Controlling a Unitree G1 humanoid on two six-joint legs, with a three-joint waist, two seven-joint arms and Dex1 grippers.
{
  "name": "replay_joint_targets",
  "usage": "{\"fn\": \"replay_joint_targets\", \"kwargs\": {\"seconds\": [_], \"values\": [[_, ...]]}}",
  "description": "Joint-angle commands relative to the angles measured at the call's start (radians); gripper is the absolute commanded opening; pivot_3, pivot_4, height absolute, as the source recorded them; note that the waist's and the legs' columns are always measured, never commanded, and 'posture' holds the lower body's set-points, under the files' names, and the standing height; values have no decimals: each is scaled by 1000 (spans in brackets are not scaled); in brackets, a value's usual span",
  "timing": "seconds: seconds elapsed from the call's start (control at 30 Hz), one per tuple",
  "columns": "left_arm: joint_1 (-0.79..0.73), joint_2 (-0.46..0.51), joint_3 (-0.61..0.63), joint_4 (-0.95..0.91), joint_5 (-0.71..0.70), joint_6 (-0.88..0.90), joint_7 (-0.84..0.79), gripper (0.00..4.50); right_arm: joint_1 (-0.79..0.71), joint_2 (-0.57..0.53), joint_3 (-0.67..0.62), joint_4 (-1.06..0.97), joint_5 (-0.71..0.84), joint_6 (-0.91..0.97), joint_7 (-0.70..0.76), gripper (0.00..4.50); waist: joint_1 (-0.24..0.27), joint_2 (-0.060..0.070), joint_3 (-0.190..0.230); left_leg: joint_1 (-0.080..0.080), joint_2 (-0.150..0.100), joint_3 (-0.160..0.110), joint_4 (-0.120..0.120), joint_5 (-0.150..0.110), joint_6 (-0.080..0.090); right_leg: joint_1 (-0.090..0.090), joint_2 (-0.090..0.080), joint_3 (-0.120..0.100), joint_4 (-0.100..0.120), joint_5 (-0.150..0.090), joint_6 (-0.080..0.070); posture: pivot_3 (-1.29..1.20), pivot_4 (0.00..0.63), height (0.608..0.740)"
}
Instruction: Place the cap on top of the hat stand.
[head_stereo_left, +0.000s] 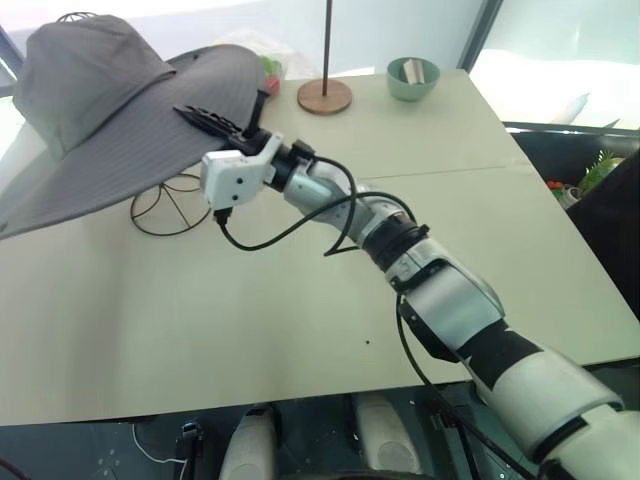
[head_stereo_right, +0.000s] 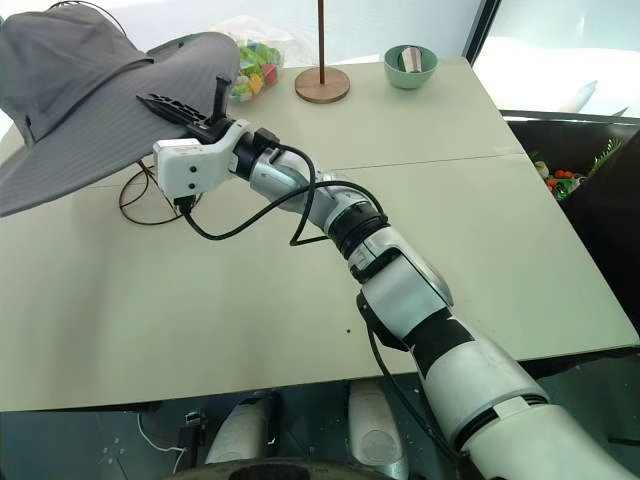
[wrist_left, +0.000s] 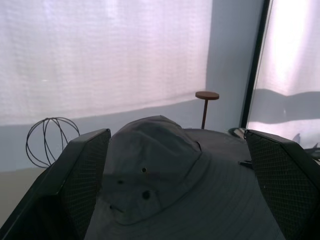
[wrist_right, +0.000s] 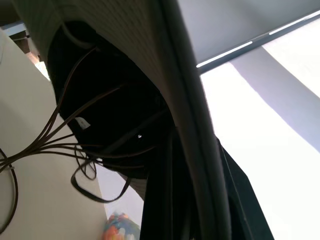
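The grey wide-brimmed cap (head_stereo_left: 90, 100) sits tilted at the table's far left, its crown over the dark wire loops of the hat stand (head_stereo_left: 165, 210), whose round base shows under the brim. In the right wrist view the wire loops (wrist_right: 60, 145) run up into the dark inside of the crown. My right gripper (head_stereo_left: 205, 118) reaches in from the right and is shut on the brim's near edge. My left gripper (wrist_left: 175, 137) is open, its two fingers (wrist_left: 80, 175) spread wide, with the cap's crown (wrist_left: 150, 160) beyond them.
A thin pole on a round wooden disc (head_stereo_left: 325, 95) and a green bowl (head_stereo_left: 413, 78) stand at the table's back. A bag of colourful pieces (head_stereo_right: 255, 60) lies behind the brim. Another wire frame (wrist_left: 50, 140) stands behind the cap. The table's right edge borders a plant (head_stereo_left: 600, 170).
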Motion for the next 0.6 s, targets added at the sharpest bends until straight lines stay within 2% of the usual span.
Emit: {"fn": "replay_joint_targets", "kwargs": {"seconds": [0.03, 0.33, 0.6], "values": [[-22, 31, -2, 6, 13, -24, -5, 4500, 10, 22, 28, 6, -42, 21, -88, 60, -1, 0, 0, 0, 0, 0, 0, 0, 0, 0, 0, 0, 0, 0, 0, 0, 150, 740], [-56, 43, -54, 25, 40, -27, -31, 4500, 44, 17, 182, 39, -250, 127, -361, 60, 1, -1, -1, 0, 0, 0, 0, 0, -1, 0, 0, 0, 0, 0, 0, 0, 150, 740], [-52, 32, -76, 16, 63, -23, -61, 4500, 20, -5, 201, 32, -256, 118, -369, 60, 1, -2, -1, 0, 0, 0, 0, 0, -1, 0, 0, 0, 0, 0, 0, 0, 150, 740]]}}
